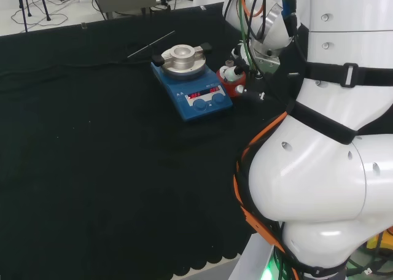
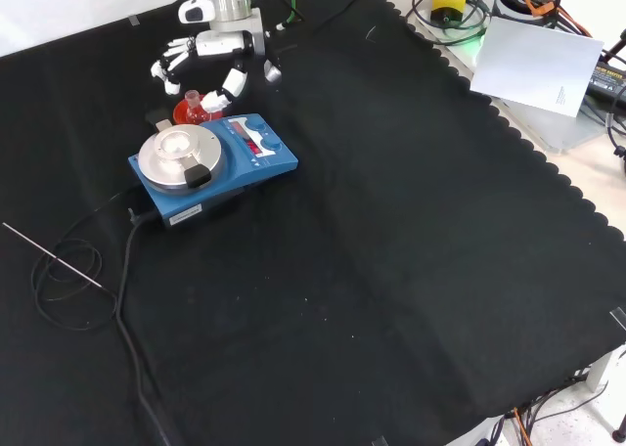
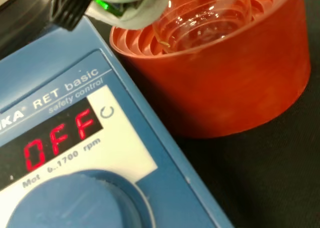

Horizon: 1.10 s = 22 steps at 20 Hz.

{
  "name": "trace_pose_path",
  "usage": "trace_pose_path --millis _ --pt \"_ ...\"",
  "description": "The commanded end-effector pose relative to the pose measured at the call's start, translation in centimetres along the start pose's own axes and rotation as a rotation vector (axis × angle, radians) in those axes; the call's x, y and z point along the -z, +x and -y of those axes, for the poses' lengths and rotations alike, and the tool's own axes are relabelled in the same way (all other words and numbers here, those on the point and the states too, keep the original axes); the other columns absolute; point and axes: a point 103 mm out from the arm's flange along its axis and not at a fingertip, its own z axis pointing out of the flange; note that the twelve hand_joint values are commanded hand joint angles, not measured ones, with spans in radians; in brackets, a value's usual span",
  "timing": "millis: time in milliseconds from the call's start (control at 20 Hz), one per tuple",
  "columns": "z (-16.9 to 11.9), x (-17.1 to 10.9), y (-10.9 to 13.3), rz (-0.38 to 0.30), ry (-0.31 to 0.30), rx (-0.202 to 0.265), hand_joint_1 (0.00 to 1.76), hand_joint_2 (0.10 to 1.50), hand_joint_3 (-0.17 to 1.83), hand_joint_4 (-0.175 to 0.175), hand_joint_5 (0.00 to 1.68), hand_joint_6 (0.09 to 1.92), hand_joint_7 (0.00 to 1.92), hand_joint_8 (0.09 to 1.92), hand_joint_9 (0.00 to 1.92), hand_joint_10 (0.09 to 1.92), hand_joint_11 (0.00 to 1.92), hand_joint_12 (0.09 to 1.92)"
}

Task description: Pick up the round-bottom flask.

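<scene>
- Closest to the wrist camera, a blue stirrer plate (image 3: 75, 163) is seen, with the red ribbed stand (image 3: 220, 83) touching its side
- Seated in that stand, the round-bottom flask (image 3: 205, 23) is found, on the table (image 2: 391, 221)
- Spread fingers of the robot hand (image 2: 210, 60) are held around the flask, apparently without closing on it
- Grasp and lift are judged as left to do

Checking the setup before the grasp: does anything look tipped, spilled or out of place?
Nothing stands out. The round-bottom flask sits in its red ribbed stand beside the blue stirrer plate, no spill on the cloth.
</scene>
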Motion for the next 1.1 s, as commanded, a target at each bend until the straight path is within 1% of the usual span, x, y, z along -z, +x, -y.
trace_pose_path --millis 50,200,300,500,600,700,1100 --pt "0.2 -0.5 0.8 0.005 0.005 0.017 0.96 0.63 0.68 -0.06 0.6 0.72 0.15 0.63 0.33 0.75 0.0 1.33" --pt "0.1 -0.5 0.6 -0.001 0.002 0.012 0.96 0.63 0.68 -0.06 0.62 0.75 0.15 0.64 0.33 0.75 0.0 1.34" --pt "-0.1 -0.4 -0.1 -0.011 0.004 0.007 0.96 0.63 0.69 -0.061 0.64 0.77 0.16 0.64 0.33 0.75 0.0 1.34" --pt "-0.4 -0.4 -0.7 -0.002 -0.003 -0.006 0.97 0.63 0.69 -0.063 0.66 0.79 0.16 0.64 0.34 0.75 0.0 1.35" --pt "-0.4 -0.4 -0.6 0.002 -0.006 -0.008 0.97 0.64 0.69 -0.063 0.67 0.79 0.16 0.64 0.34 0.75 0.0 1.35" --pt "-0.3 -0.7 0.1 0.013 -0.011 -0.009 0.97 0.64 0.69 -0.064 0.67 0.8 0.16 0.64 0.34 0.75 0.0 1.36" --pt "-0.5 -0.2 -0.3 -0.002 -0.018 -0.005 0.97 0.64 0.69 -0.066 0.7 0.82 0.17 0.65 0.35 0.75 0.0 1.36"
